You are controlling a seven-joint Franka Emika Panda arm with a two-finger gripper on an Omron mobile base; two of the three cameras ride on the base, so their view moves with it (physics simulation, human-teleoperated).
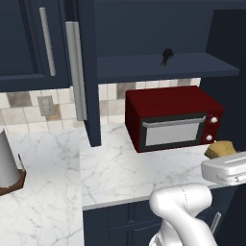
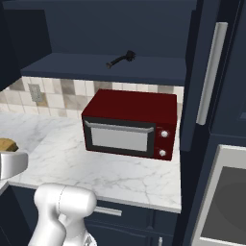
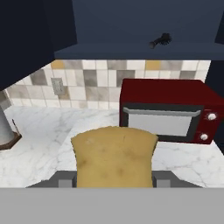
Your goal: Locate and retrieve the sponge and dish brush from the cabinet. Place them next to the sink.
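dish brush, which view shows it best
The right base view: the dish brush lies side-on on the open cabinet shelf, thin handle and stubby head both clear. The hand view shows it small and dark against the shelf. In the left base view it is foreshortened to a dark speck.

Glossy white arm (image 1: 185,211), rounded tubular links, bulbous elbow housing, smooth shell with faint seam line near the joint. Same arm from right base view: fat white cylinder cap over a narrower link, darker grey shading underneath at the joint. White boxy hand (image 1: 226,169), rounded corners, grey groove lines along its side. Gripper (image 3: 113,183): two small dark grey square fingertips (image 3: 64,183).
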